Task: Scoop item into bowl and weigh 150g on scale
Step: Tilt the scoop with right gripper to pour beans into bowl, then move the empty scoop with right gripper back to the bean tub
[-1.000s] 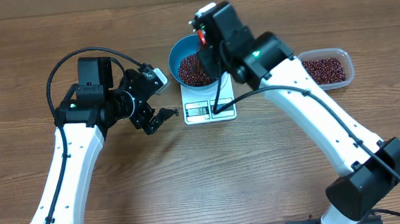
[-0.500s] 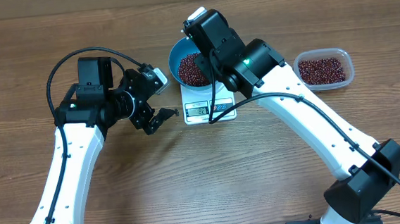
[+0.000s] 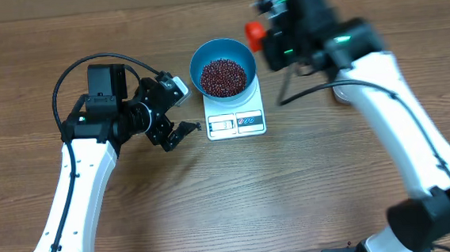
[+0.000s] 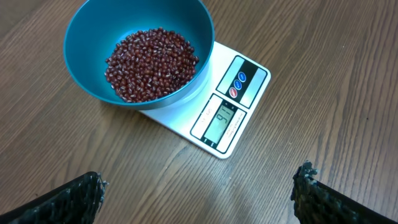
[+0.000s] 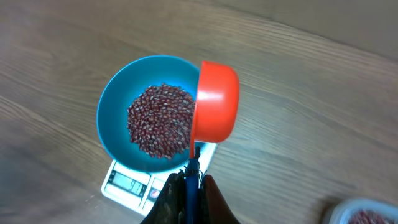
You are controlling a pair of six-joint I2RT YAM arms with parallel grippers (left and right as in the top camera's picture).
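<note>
The blue bowl stands on the white scale and holds a mound of red-brown beans. My right gripper hovers just right of the bowl, shut on the blue handle of an orange scoop. The scoop is tipped on its side over the bowl's right rim, and its inside is hidden. My left gripper stands wide open over bare table, left of the scale, with nothing between its fingers.
The clear tub with more beans sits to the right, mostly hidden under my right arm in the overhead view. The left arm's cable loops over the table at the left. The scale's display is lit.
My right arm has lifted and swung right, away from above the bowl, carrying the orange scoop. The bowl is now uncovered from above. The left arm has not moved.
</note>
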